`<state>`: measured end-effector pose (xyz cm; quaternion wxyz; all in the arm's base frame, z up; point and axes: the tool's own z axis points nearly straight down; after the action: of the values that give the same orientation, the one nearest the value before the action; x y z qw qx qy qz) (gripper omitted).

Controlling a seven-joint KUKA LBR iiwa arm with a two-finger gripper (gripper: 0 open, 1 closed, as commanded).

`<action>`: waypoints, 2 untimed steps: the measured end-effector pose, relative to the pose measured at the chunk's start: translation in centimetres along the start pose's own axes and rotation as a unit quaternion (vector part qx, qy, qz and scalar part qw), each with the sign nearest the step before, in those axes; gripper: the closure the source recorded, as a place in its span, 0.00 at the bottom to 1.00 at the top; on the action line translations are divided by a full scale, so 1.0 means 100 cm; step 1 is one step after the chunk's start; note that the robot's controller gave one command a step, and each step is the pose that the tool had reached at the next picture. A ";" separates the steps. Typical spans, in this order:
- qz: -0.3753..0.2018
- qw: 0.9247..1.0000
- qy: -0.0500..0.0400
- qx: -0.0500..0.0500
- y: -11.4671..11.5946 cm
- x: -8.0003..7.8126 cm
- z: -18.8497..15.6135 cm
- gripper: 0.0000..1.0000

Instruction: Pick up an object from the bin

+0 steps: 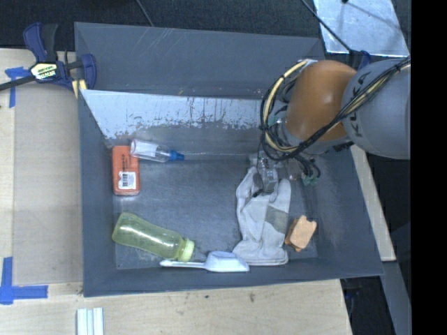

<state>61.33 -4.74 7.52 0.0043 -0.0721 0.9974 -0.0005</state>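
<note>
**A:** Gripper [267, 180] first: where does it sit?

**B:** At the upper end of the pale grey cloth [262, 222], low inside the bin [209, 47], beneath the arm [318, 110]. It seems to touch the cloth's top fold, though the cables shade that spot.

**A:** Wide or narrow?

**B:** I cannot tell. Its tip is lost against the folds, so I would not call this a hold.

**A:** What lies around the cloth?

**B:** A tan sponge-like lump [302, 233] is just beside its lower right edge. A white scoop [213, 262] touches its lower left corner. A green bottle [150, 237] lies on its side further left. An orange box [125, 171] and a clear tube [155, 152] lie close together, to the cloth's upper left.

**A:** Which step, then?

**B:** I judge it the grasping step, with the cloth the likely pick. The cloth lies spread on the bin floor, so the lift is not yet done.

**A:** And next?

**B:** The gripper must close firmly on a bunch of fabric, not a thin edge that could slip, then rise straight. The cloth will hang limp, so it must go high enough to clear the lump and the bin wall.
</note>
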 end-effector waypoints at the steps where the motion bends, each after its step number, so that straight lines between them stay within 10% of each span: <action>1: 0.000 1.000 0.000 0.000 0.000 0.000 0.000 1.00; 2: 0.000 1.000 0.000 0.000 0.000 0.000 0.000 1.00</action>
<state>61.33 -4.74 7.52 0.0043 -0.0724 0.9974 -0.0006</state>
